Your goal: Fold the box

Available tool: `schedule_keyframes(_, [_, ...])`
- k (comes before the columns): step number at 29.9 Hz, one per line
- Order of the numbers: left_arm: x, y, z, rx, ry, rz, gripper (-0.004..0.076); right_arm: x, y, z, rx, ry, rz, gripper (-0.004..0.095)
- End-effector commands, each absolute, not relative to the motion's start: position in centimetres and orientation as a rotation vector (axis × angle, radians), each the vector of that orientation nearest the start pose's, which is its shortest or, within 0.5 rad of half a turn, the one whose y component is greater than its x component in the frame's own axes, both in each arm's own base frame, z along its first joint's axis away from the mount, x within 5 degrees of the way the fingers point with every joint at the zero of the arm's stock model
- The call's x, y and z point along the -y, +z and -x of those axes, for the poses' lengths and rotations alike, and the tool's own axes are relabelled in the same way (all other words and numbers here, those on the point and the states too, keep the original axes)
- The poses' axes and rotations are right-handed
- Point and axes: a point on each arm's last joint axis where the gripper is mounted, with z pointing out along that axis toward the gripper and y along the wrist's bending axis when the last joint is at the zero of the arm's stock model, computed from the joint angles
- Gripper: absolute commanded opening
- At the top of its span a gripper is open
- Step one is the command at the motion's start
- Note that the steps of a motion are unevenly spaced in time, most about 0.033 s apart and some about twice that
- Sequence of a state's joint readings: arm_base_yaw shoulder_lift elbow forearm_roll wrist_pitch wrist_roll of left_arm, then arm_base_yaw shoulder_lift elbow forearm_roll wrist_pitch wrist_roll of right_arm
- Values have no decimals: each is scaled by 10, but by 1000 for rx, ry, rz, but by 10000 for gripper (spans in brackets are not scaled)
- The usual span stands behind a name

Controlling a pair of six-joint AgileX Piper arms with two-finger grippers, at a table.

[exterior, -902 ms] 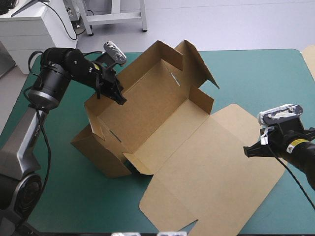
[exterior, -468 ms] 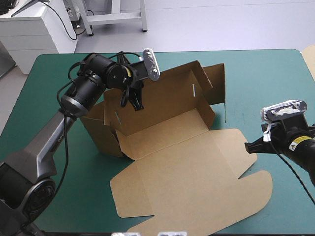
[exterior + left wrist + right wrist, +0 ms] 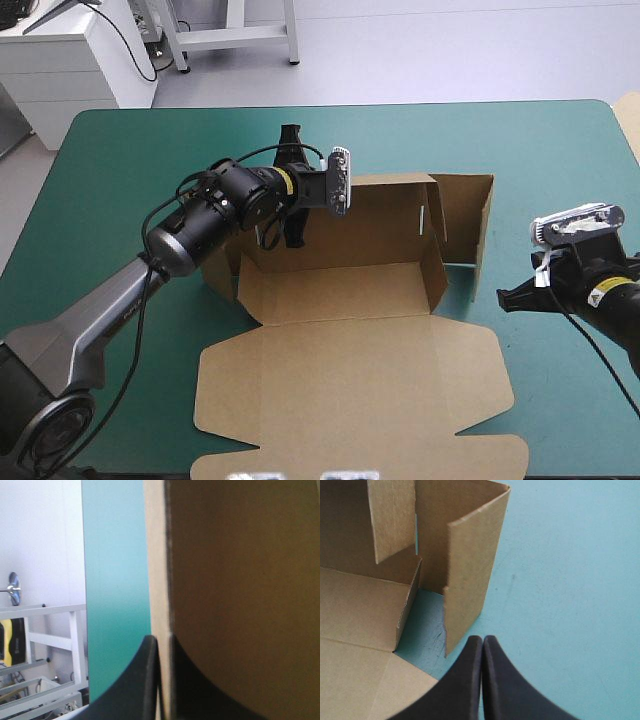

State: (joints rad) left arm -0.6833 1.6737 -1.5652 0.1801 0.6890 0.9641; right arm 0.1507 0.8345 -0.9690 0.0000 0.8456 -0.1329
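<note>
Box [image 3: 350, 380] on table [image 3: 120, 150], left gripper [image 3: 291, 238] at its far wall, right gripper [image 3: 504, 297] beside it

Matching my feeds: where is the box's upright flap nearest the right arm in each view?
High: flap at the box's right end.
Left wrist: not in it.
Right wrist: flap just ahead of the shut fingers.
Shared landmark: the teal-green cover.

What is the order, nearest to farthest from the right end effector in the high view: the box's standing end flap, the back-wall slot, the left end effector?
1. Standing end flap: at the right end of the box, beside the right end effector.
2. Back-wall slot: farther left.
3. Left end effector: farthest, clamped on the box toward its left end.
</note>
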Motion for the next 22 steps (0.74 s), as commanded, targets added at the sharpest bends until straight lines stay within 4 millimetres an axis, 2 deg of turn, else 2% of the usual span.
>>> schedule_keyframes(1, [237,374,-292,-1414,316,-1590,-8,-21,398,-150,-2073,-2,286,-21])
schedule_keyframes(6, [230,361,-286,-1384,346,-1564,-8,-21,399,-151,-2067,-2,285,-21])
schedule_keyframes(11, [224,349,-276,-1375,300,-1524,-8,-21,400,-151,-2057,3,275,-21])
schedule_keyframes(15, [220,340,-269,-1304,323,-1512,-8,-21,401,-152,-2041,10,261,-21])
schedule_keyframes(19, [216,329,-270,-1301,383,-1532,-8,-21,402,-153,-2030,33,226,-21])
schedule_keyframes(22, [213,329,-273,-1311,429,-1504,-8,-22,403,-153,-2021,46,214,-21])
